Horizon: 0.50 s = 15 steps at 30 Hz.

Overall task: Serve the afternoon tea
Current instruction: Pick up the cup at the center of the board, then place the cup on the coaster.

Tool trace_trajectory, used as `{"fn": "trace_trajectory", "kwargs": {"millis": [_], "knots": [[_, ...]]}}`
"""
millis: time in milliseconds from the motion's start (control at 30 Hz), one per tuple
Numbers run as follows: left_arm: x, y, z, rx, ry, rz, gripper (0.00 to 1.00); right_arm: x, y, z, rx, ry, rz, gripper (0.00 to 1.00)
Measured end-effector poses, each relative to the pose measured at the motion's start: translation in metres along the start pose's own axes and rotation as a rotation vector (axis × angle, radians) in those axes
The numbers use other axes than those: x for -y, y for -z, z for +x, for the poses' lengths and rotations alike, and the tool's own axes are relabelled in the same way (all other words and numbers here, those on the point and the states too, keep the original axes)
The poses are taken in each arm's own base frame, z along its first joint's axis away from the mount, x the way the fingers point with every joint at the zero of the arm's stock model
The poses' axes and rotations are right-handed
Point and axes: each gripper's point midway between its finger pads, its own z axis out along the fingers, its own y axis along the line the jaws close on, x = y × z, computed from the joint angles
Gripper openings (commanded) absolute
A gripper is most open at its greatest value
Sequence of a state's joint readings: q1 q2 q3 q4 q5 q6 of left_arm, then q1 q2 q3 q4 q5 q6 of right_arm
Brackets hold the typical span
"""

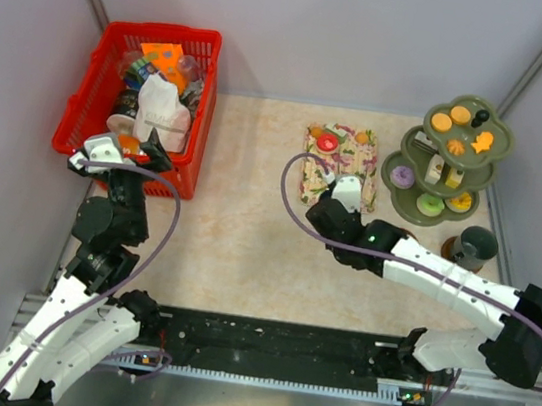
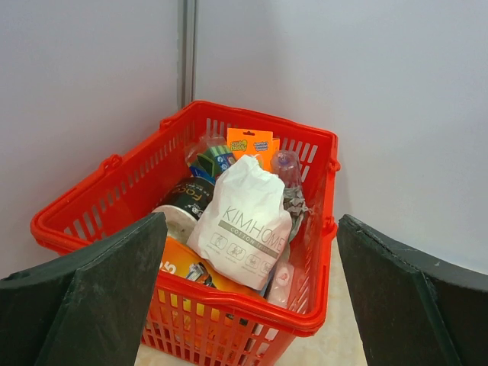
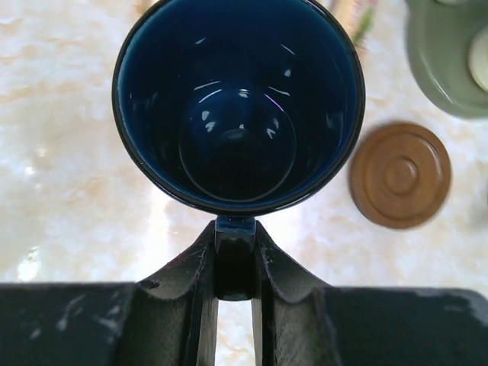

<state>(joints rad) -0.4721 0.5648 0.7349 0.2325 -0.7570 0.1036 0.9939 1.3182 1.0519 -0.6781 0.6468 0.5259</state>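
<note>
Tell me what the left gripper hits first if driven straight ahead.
The left gripper would probably meet the near rim of the red basket, or, passing just above it, the white pouch inside; depth is unclear.

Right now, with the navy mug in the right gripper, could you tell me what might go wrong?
The right gripper pinches the navy mug only by its handle, so it may swing or slip. The brown saucer lies off to one side, near the green stand; a placement could miss it.
</note>
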Motion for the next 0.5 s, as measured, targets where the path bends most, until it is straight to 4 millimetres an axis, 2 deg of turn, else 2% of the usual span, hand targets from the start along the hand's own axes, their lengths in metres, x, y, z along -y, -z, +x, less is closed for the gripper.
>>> {"fn": "trace_trajectory", "kwargs": {"millis": [167,333,500], "knots": [[0.0,0.0,0.003,-0.004,-0.004,0.0,0.98,0.046,0.0,0.012,-0.017,-0.159,0.151,0.0],[0.0,0.0,0.003,-0.005,-0.004,0.0,0.98,0.091,-0.008,0.035,-0.031,-0.296,0.317,0.0],[0.0,0.0,0.003,-0.005,-0.004,0.001,0.98,0.118,-0.016,0.048,-0.029,-0.431,0.434,0.0]]}}
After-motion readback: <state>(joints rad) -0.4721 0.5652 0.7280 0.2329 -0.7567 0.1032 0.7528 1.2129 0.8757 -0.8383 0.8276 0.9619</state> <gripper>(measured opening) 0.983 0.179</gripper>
